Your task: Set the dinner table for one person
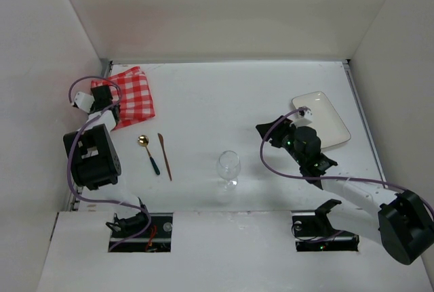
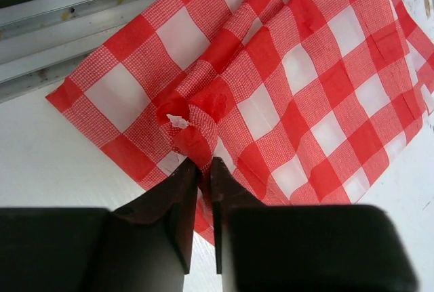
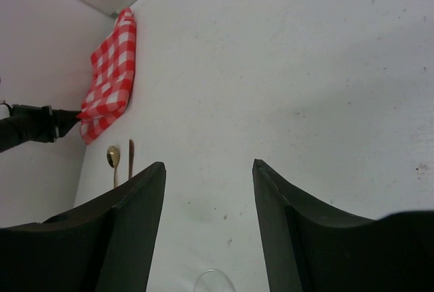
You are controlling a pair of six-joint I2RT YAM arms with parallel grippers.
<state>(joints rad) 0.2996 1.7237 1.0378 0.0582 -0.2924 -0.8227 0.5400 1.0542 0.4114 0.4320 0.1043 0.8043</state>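
The white dinner table [image 1: 217, 95] carries a red-and-white checked cloth [image 1: 132, 95] at the far left, partly bunched. My left gripper [image 1: 115, 107] is shut on a pinched fold of the cloth [image 2: 291, 68] near its edge; the left wrist view shows the fingertips [image 2: 203, 164] closed on the raised fold. A gold spoon with a dark handle [image 1: 148, 151] and a brown knife [image 1: 165, 156] lie side by side. A clear wine glass [image 1: 228, 168] stands upright mid-table. A small white rectangular plate [image 1: 324, 117] lies at the right. My right gripper [image 1: 266, 135] is open and empty between glass and plate.
White walls close in the table on the left, back and right. Metal edge strips [image 2: 81, 7] run beside the cloth. The right wrist view shows the cloth [image 3: 112, 78], spoon [image 3: 113, 156], knife [image 3: 131, 151] and the glass rim [image 3: 213, 282] beyond my open fingers.
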